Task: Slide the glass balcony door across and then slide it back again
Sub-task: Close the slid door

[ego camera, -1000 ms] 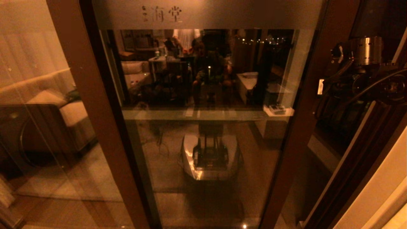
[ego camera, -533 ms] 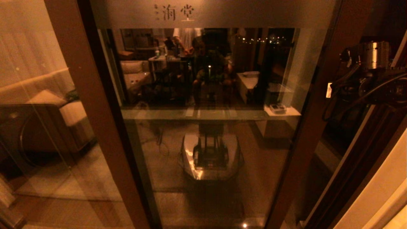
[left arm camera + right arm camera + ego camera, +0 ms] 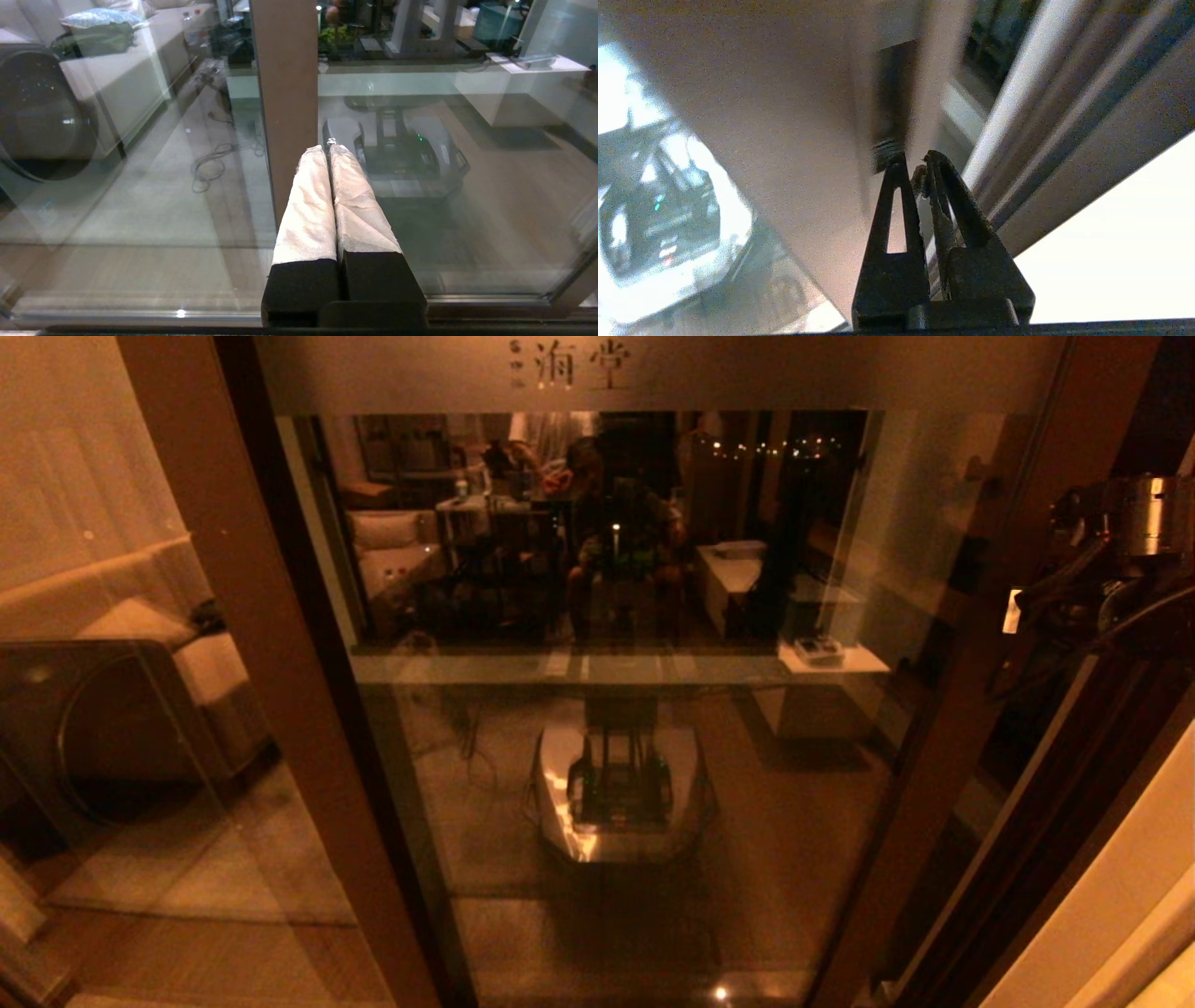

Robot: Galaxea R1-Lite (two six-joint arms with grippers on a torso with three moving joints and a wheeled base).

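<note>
The glass balcony door (image 3: 966, 728) fills the head view, a tall pane in a brown frame under a frosted band with Chinese characters (image 3: 569, 364). My right arm (image 3: 1111, 588) reaches to its right upright. In the right wrist view, my right gripper (image 3: 913, 161) is shut, its dark fingertips (image 3: 894, 163) at the foot of the dark recessed handle (image 3: 892, 93) in that upright. My left gripper (image 3: 327, 148) is shut on nothing, its white-wrapped fingers (image 3: 308, 196) pointing at another brown upright (image 3: 285, 93), tips just off its edge. The left gripper is hidden in the head view.
The left brown upright (image 3: 280, 709) stands beside a second pane (image 3: 112, 709) reflecting a sofa. A dark door jamb (image 3: 1046, 859) and a pale wall (image 3: 1139, 896) stand close on the right. My own base is mirrored in the glass (image 3: 621, 793).
The door's right upright and the Chinese characters have shifted steadily to the right, and my right arm has gone right with them. The left upright has barely moved.
</note>
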